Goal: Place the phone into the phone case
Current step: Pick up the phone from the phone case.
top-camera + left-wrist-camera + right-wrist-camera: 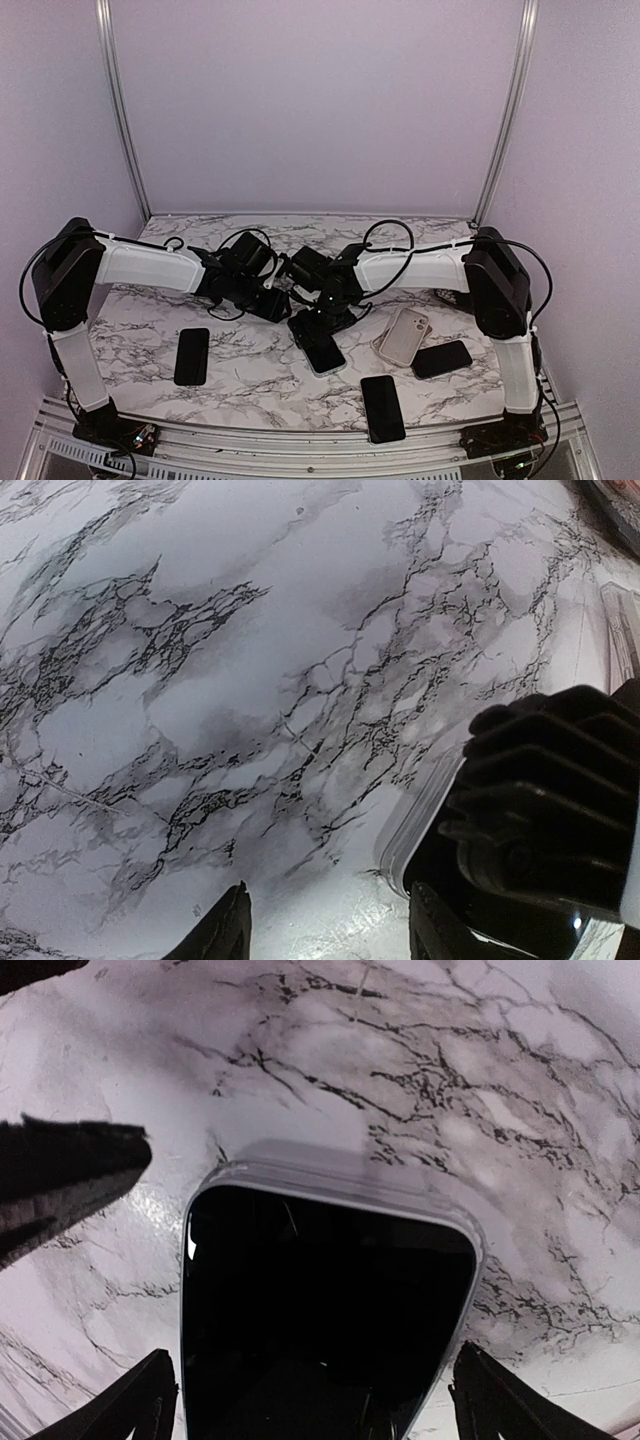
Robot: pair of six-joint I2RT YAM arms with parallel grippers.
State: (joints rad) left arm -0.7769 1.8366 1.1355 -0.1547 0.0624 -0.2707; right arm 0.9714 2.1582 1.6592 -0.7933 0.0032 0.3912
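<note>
Marble worktop (pixel 250 370), purple walls.

Top: phone (pixel 324 354) lies mid-table, toward the near edge. Right gripper (pixel 318 318) is over it, left gripper (pixel 272 302) beside.

Left wrist: fingers (pixel 228 932) spread, holding nothing.

Right wrist: phone sits in clear case (pixel 330 1176). Fingers (pixel 140 1405) are spread astride it, contact unclear.

Risk: if a corner isn't seated, an off-centre press could tip the case and pop the phone out.

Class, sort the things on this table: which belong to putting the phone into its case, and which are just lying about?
In the job: phone, clear case around it, right gripper, left gripper.
Lying about: left black phone, front black phone, right black phone, pale case.
</note>
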